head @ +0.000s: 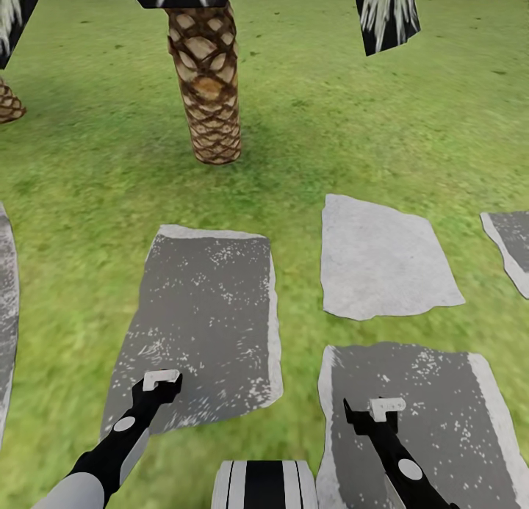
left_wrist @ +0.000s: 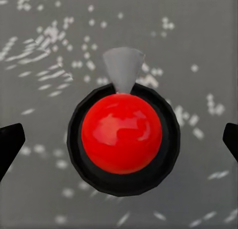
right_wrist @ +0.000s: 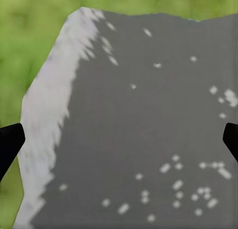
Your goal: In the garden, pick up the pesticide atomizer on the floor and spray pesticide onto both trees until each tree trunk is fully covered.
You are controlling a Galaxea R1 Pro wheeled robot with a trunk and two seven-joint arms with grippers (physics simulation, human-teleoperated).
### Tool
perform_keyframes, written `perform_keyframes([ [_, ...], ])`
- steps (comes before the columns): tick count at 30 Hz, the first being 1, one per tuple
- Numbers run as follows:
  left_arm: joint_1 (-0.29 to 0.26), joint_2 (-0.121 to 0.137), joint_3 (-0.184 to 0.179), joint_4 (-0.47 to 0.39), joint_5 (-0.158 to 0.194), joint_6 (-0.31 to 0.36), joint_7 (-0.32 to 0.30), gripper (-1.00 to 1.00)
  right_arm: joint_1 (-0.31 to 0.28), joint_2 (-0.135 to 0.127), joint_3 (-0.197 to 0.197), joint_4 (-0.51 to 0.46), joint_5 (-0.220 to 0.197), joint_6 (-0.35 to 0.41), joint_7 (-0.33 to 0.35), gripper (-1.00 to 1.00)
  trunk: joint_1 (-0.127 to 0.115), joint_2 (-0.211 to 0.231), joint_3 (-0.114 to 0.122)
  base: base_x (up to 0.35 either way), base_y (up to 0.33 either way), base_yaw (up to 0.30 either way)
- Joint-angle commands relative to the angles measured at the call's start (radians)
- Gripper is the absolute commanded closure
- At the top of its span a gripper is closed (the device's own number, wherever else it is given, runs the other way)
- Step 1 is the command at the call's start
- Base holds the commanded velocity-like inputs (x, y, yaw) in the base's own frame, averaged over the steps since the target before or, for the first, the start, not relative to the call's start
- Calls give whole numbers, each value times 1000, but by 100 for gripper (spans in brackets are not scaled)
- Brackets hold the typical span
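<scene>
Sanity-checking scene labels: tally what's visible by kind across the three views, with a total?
Paving slabs: 5 (the last two cut off by the picture's edges)
Scaly palm trunks: 2
Robot hands: 2, left hand and right hand, both open
Red-domed object in a black ring: 1
Total: 10

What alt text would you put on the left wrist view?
A glossy red ball in a black round housing, with a pale grey cone at its edge, sits between the left gripper's two dark fingers, which are spread wide and not touching it. Beneath is a dark grey paving slab flecked with white.
</scene>
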Motion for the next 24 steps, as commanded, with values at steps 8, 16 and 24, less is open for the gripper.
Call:
perform_keyframes([
  [8,0,0,0,0,0,0,-1,-100,0,0,0,0,0,0,-1,-100,0,0,2,0,0,0],
  [16,0,0,0,2,0,0,-2,-100,0,0,0,0,0,0,-1,-100,0,0,3,0,0,0],
  [24,0,0,0,1,0,0,-2,-100,0,0,1,0,0,0,-1,-100,0,0,3,-65,0,0],
])
